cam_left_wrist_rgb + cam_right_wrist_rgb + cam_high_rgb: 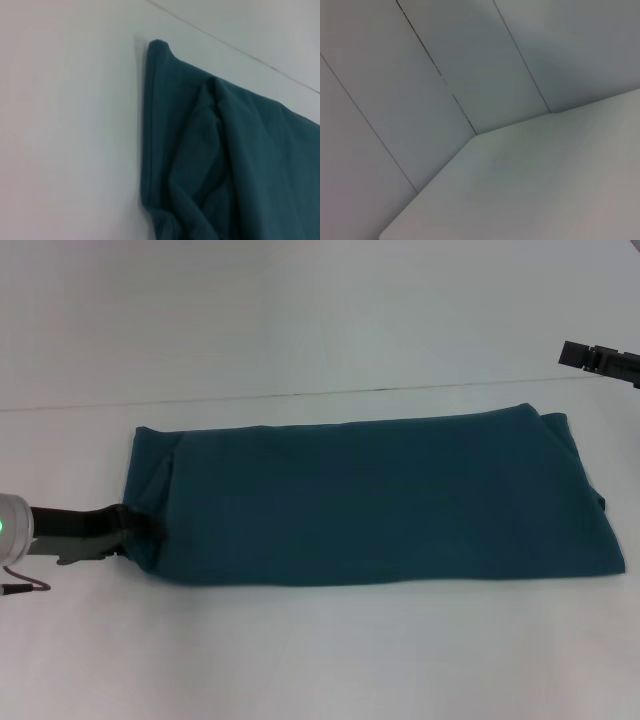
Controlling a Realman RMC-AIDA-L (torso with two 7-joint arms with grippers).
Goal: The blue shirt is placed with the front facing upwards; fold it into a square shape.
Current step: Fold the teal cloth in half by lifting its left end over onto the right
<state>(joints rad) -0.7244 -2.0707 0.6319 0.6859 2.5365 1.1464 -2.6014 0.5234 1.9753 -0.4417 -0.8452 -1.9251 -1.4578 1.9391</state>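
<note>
The blue shirt (370, 500) lies on the white table (320, 660), folded into a long dark teal band running left to right, with no lettering showing. My left gripper (135, 527) is low at the band's left near corner, closing on the cloth edge, which puckers into creases there. In the left wrist view the shirt's (220, 160) left end shows one pointed far corner and folds gathering towards the gripper; the fingers themselves are out of that picture. My right gripper (598, 360) hangs raised at the far right, apart from the shirt.
The table's back edge (300, 395) meets a pale wall behind the shirt. The right wrist view shows only wall panels and the bare table corner (530, 180). A thin red cable (25, 587) trails beside the left arm.
</note>
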